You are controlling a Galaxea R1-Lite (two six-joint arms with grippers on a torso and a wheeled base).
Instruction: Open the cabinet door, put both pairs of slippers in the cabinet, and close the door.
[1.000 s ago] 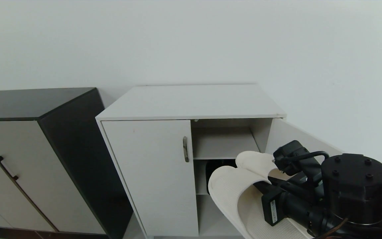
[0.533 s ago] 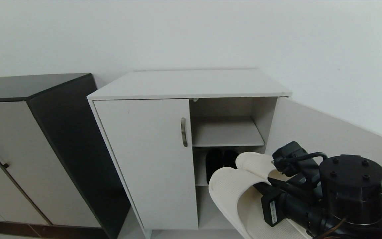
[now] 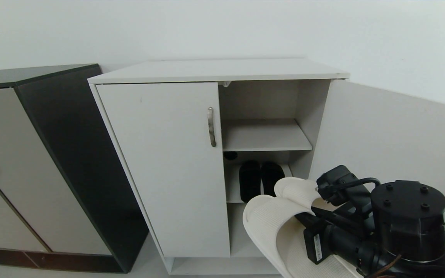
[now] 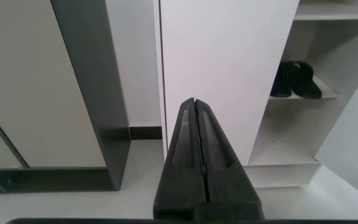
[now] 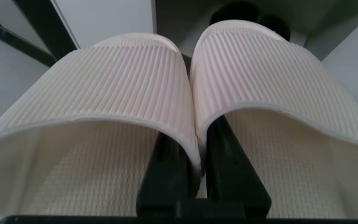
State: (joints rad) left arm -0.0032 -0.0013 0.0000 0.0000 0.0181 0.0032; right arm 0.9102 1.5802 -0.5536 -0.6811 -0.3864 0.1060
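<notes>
- Right claw: closed on the pair of cream slippers. One finger sits inside each slipper and the two inner sides are pinched together between them.
- Cream slippers are side by side and touching, toes pointing away from the claw towards the cabinet. They are held in the air in front of its open right half, not inside it.
- Left claw: fingers pressed fully together, nothing in it. It hangs low, out in front of the cabinet's closed left door.
- Right door is swung wide open to the right, just behind the right arm.
- Left door has an upright metal handle at its inner edge.
- Black slippers are inside the cabinet on the middle shelf, side by side, toes to the back.
- Upper shelf is above them, and the bottom compartment is under the middle shelf.
- Dark cabinet with pale doors stands just left of the white one, against the wall.
</notes>
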